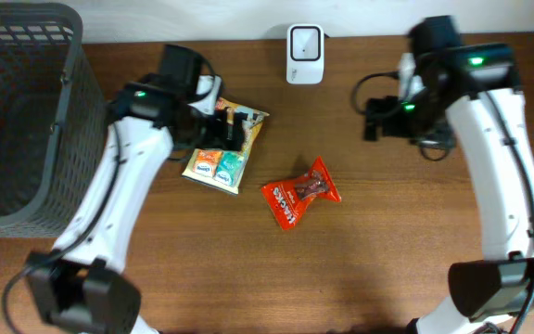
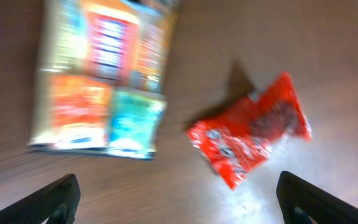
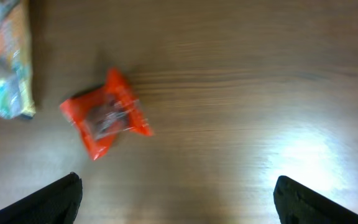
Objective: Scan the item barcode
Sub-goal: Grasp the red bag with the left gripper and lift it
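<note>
pincer (image 2: 179, 202) on left arm (image 1: 128, 176) gapes above snack pack (image 2: 98, 81).

Left wrist view motion-blurred — print on the snack pack (image 2: 98, 81) and red packet (image 2: 250, 137) ahead of the left gripper (image 2: 179, 202) unreadable; pack cut by the top edge. Overhead: that gripper hides part of the pack. Right wrist view — pack clipped at the frame edge, far left of the right gripper (image 3: 178, 202); packet lettering blurred.

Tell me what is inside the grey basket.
In the grey basket only its mesh walls and floor show, no item. Its left part is cut off by the picture's edge, so that part cannot be checked.
</note>
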Controlling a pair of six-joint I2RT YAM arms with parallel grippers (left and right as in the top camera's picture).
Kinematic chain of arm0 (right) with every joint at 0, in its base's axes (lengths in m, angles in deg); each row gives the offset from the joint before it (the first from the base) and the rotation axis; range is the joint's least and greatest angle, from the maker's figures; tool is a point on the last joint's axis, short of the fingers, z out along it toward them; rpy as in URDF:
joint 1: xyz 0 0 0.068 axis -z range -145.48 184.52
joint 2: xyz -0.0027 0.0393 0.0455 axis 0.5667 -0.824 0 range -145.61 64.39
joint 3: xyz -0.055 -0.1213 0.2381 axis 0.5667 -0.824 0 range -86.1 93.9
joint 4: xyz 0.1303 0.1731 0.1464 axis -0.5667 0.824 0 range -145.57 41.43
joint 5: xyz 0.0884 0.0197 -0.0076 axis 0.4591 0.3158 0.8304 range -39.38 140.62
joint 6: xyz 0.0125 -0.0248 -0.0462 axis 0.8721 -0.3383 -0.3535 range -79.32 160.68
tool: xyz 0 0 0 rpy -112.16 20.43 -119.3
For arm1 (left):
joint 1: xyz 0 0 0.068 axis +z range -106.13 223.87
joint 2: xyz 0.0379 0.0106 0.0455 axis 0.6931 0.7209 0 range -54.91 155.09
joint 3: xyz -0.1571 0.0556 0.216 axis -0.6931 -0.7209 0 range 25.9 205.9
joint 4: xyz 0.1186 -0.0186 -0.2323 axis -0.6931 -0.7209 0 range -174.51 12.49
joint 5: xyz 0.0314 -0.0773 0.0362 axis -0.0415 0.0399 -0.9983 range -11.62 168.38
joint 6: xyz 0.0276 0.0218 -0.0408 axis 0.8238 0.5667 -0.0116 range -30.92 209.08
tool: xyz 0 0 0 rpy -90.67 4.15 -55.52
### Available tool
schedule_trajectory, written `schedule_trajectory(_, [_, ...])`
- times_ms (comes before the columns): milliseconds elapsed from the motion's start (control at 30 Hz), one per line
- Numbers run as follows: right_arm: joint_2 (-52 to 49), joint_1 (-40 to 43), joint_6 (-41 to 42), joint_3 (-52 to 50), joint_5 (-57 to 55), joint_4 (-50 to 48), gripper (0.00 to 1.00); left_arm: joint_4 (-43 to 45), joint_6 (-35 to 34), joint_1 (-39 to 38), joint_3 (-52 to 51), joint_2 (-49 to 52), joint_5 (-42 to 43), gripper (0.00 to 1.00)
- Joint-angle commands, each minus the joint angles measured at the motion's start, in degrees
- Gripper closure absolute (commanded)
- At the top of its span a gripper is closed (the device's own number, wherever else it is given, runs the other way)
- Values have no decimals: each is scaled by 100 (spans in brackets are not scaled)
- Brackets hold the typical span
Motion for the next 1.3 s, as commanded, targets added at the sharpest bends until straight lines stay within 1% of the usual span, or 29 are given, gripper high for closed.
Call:
schedule_trajectory(0, [4,531,-184,44,50,26,2,68,313,-525,-17,855,831,1])
schedule_trajectory(200, [2,920,-221,39,61,22,2,262,350,-992,-17,1985,1204,1])
schedule_trajectory(267, [2,914,-337,24,92,24,1,535,695,-1019,-17,2218,1416,1])
schedule_trajectory(333, [2,907,-581,-24,378,26,2,863,962,-1027,-17,2409,1655,1])
schedule_trajectory(433, [2,909,-1008,-225,898,28,2,1110,1064,-1038,-17,2581,1751,1])
schedule_trajectory(500, [2,909,-1021,-398,949,26,1,1038,1064,-1071,-17,2697,1792,1])
schedule_trajectory(567, [2,907,-1038,-579,949,0,2,850,1064,-1139,-17,2885,2026,4])
schedule_trajectory(633, [2,907,-1038,-776,949,-68,2,581,1067,-1244,-17,3084,2304,5])
schedule_trajectory(767, [2,909,-1064,-1163,951,-229,2,144,1412,-1397,-17,3235,2634,2])
schedule_trajectory(833, [2,907,-1080,-1261,953,-293,2,61,1412,-1469,-17,3235,2634,3])
schedule_trajectory(900, [2,907,-1078,-1296,951,-319,2,35,1410,-1530,-17,3237,2632,7])
schedule_trajectory(967, [2,907,-1078,-1296,953,-321,2,42,1408,-1578,-17,3237,2632,16])
schedule_trajectory(1000, [0,909,-1078,-1296,957,-319,2,46,1408,-1598,-17,3237,2629,17])
schedule_trajectory(1033, [2,907,-1078,-1298,984,-317,2,72,1408,-1620,-17,3248,2625,21])
schedule_trajectory(1100, [2,907,-1123,-1300,1167,-295,2,162,1386,-1659,-17,3259,2629,21])
schedule_trajectory(1200, [2,907,-1209,-1429,1471,-315,2,472,1064,-1749,-17,3333,2629,18])
schedule_trajectory(1267, [2,909,-1207,-1613,1532,-417,2,675,828,-1816,-17,3425,2632,22])
